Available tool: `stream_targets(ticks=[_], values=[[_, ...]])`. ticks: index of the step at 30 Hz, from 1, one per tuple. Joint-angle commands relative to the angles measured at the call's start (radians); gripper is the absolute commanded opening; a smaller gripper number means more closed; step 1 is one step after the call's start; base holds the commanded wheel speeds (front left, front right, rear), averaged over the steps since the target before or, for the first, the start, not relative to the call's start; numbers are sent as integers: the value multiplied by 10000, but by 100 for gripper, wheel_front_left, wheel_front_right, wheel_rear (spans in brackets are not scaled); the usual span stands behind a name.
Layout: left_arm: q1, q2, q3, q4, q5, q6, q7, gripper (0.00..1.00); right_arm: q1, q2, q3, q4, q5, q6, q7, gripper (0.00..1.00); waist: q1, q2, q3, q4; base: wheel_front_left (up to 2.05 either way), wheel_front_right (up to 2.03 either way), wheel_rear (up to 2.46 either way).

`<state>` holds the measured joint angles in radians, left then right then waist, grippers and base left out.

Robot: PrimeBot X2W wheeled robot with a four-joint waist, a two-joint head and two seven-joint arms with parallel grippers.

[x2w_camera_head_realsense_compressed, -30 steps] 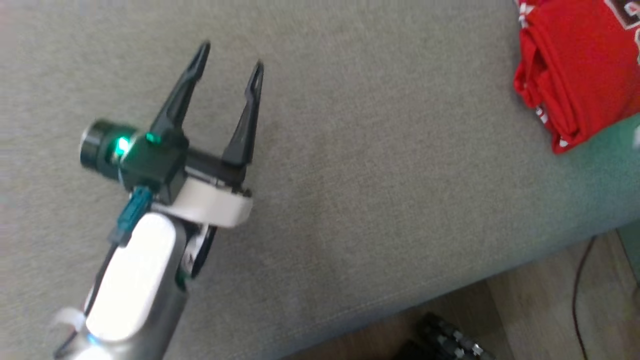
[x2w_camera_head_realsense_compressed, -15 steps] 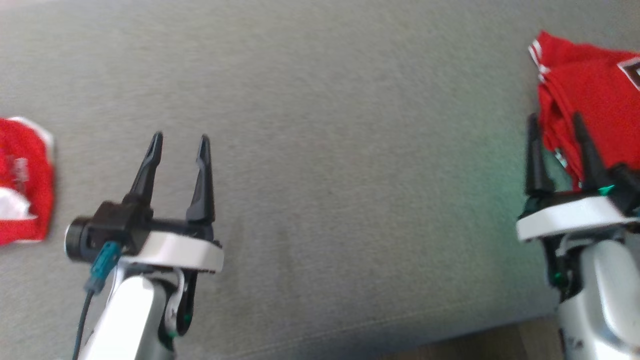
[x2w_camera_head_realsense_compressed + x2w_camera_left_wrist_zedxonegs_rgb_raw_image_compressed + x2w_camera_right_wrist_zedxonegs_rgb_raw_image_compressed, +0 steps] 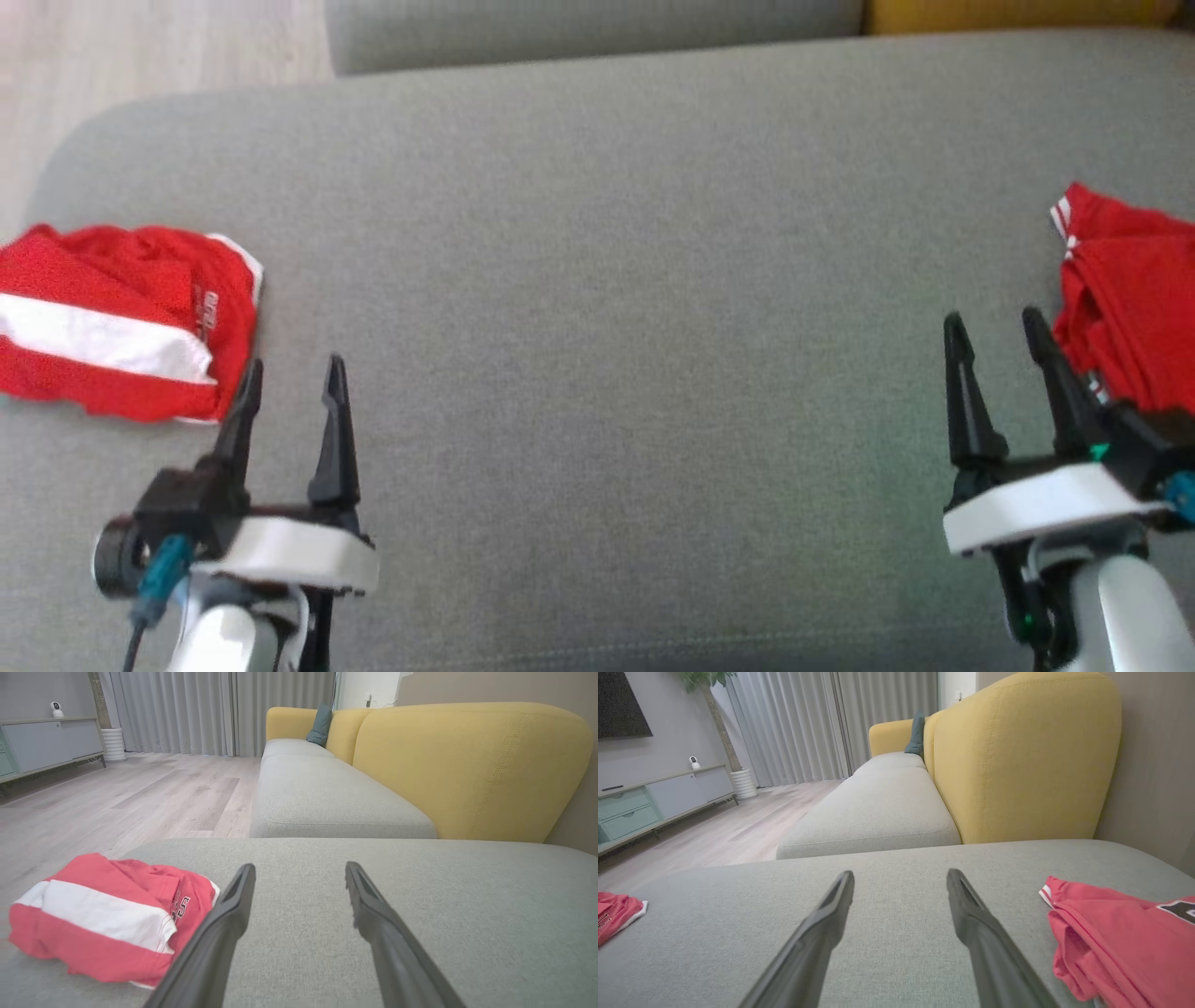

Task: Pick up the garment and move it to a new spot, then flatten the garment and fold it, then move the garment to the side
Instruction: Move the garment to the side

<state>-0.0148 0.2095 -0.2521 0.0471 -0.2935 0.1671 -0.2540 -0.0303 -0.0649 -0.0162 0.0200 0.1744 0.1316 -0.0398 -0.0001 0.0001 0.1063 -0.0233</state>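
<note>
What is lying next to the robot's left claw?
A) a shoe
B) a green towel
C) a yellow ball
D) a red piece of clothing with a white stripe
D: the red garment with a white stripe lies on the grey sofa cushion just beside the open left claw, which holds nothing.

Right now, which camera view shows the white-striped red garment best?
Left wrist view: the striped garment lies close, nearly whole, lettering visible. The head view shows it smaller, clipped at the frame's left edge; the right wrist view catches just a corner.
</note>
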Motion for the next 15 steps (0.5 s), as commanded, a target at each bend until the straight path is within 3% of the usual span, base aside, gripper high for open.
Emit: stream_targets(ticks=[1,15], values=[[-240,159,358,-257,-41,-12,-76,100,-72,40,162,-440,-104,-9,80,100,1,-1,-245,34,0,0,0],[709,230,205,-84,-174,119,41,100,1137,130,89,-1108,-194,-9,697,100,1,-1,-1185,-97,0,0,0]])
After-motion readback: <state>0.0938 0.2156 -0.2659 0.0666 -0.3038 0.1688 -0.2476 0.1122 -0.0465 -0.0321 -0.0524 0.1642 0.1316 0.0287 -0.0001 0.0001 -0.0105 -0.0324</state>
